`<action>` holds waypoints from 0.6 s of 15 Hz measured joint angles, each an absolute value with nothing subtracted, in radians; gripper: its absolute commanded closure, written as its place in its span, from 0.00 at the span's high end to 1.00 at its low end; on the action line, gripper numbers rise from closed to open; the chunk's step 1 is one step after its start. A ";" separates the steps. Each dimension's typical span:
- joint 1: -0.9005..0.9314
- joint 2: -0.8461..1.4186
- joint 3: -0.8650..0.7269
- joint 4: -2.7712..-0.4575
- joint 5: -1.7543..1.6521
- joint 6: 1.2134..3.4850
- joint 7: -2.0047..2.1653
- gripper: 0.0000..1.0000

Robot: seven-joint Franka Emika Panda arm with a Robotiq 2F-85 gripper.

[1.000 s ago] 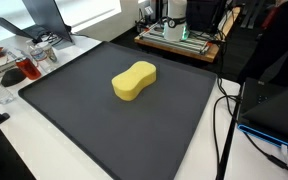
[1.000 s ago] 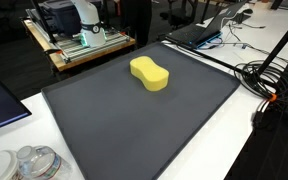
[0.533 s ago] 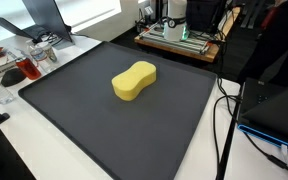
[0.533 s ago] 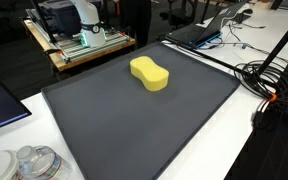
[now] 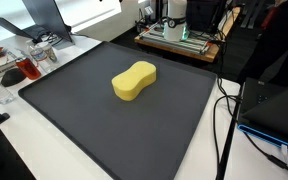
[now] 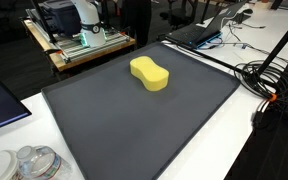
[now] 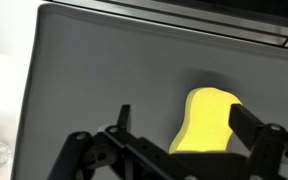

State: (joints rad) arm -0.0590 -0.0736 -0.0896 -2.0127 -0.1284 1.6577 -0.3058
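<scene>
The yellow foam sponge [image 5: 134, 81], rounded and pinched at its waist like a peanut, lay flat near the middle of a smooth, matte dark grey mat [image 5: 84, 115] on the white bench [image 5: 29, 140]. Above it hung the gripper [image 7: 182, 118], jaws spread apart and holding nothing.

You have a plain bright yellow sponge [image 5: 134, 81] on the mat [image 5: 79, 120], which is an even dark grey all over. Around the mat the table [image 5: 29, 152] is white, and the cables [image 5: 222, 120] beside the mat are black.
</scene>
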 measured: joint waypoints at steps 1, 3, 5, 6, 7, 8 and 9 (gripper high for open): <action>-0.065 -0.056 -0.098 -2.012 -0.117 1.678 -0.337 1.00; -0.082 -0.020 -0.117 -2.008 -0.082 1.724 -0.416 1.00; -0.102 0.017 -0.130 -1.995 -0.033 1.754 -0.499 1.00; -0.112 0.039 -0.133 -1.983 -0.001 1.762 -0.541 1.00; -0.120 0.061 -0.134 -1.968 0.030 1.764 -0.576 1.00; -0.125 0.085 -0.134 -1.949 0.054 1.764 -0.600 1.00; -0.127 0.111 -0.132 -1.925 0.068 1.767 -0.609 1.00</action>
